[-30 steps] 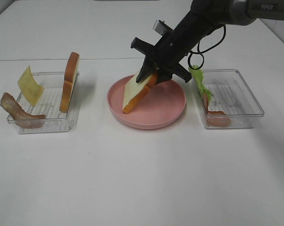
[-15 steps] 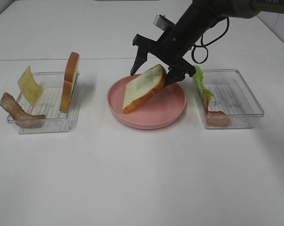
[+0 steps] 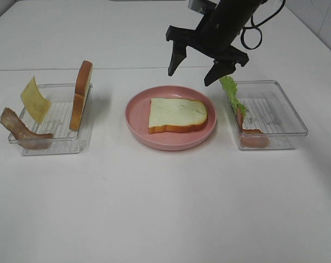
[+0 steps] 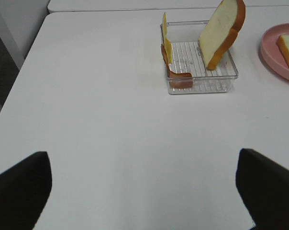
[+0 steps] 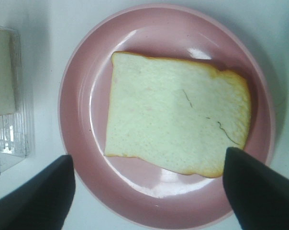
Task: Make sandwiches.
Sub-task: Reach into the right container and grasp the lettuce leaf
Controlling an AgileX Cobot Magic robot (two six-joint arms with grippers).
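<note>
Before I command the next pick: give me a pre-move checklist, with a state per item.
1. Bread slice lies flat inside the pink plate: ok.
2. Right gripper open, empty, above the plate and not touching the bread: ok.
3. Left gripper open, nothing between its jaws: ok.
4. Lettuce leaf stands exposed against the wall of the right tray nearest the plate: ok.
5. Bacon strip beneath it separate from the leaf: cannot tell.
6. Second bread slice on edge in the left tray, top crust free to grasp: ok.
</note>
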